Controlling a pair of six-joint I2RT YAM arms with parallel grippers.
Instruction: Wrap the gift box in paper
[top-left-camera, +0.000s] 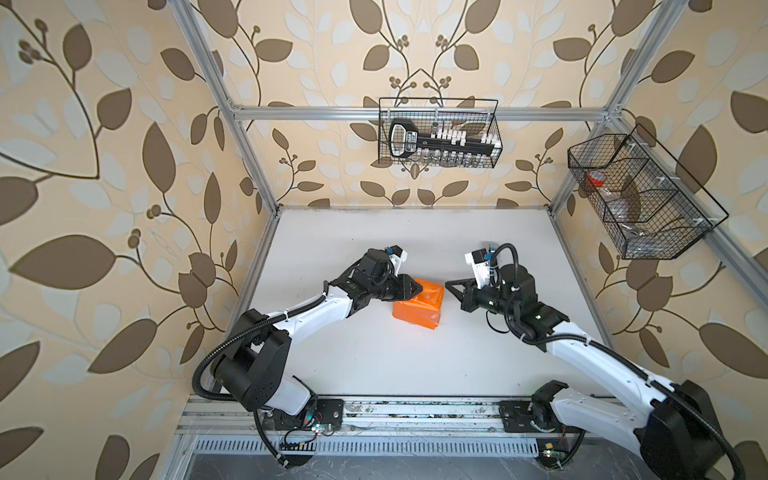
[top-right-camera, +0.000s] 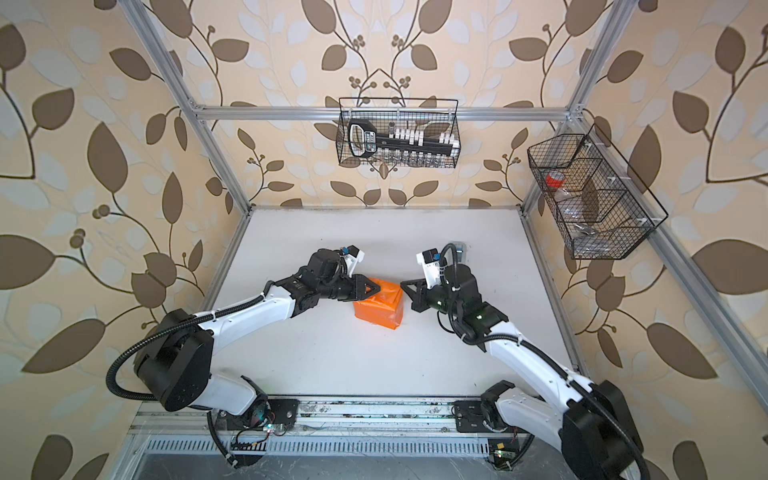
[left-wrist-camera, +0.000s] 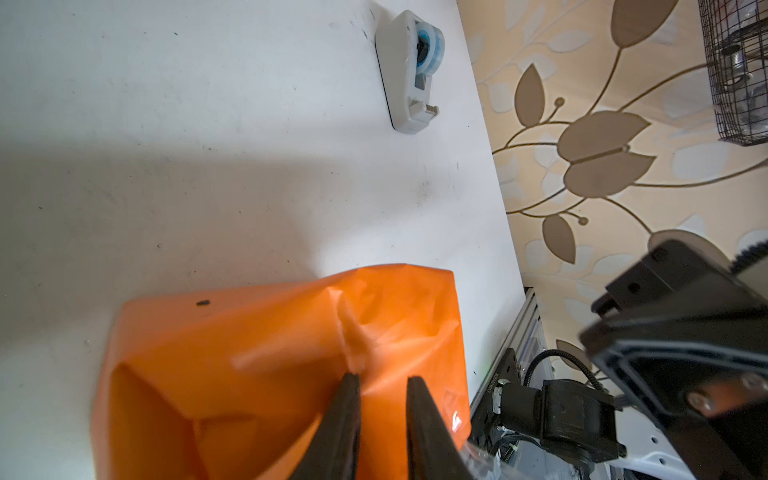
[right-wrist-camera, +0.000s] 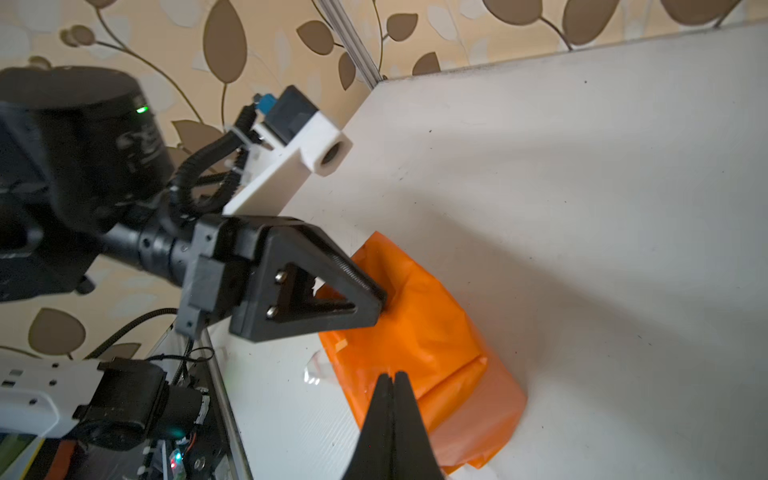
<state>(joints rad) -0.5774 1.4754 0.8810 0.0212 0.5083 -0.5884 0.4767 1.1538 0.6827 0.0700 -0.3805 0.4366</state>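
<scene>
The orange paper (top-left-camera: 417, 309) (top-right-camera: 380, 309) is folded into a crumpled parcel in the middle of the white table; the gift box is hidden under it. My left gripper (top-left-camera: 420, 288) (left-wrist-camera: 382, 378) presses its tips against the parcel's left upper side. Its jaws stand a narrow gap apart, with smooth paper (left-wrist-camera: 249, 353) showing between them. My right gripper (top-left-camera: 448, 285) (right-wrist-camera: 390, 375) hovers just off the parcel's right side, shut and empty. In the right wrist view the paper (right-wrist-camera: 436, 353) shows overlapped flaps, with a bit of clear tape (right-wrist-camera: 313, 370) at its edge.
A grey-white tape dispenser (left-wrist-camera: 409, 70) (top-right-camera: 457, 247) stands behind the right wrist near the table's back right. A wire basket (top-left-camera: 440, 133) hangs on the back rail and another wire basket (top-left-camera: 640, 195) on the right wall. Aluminium posts frame the table.
</scene>
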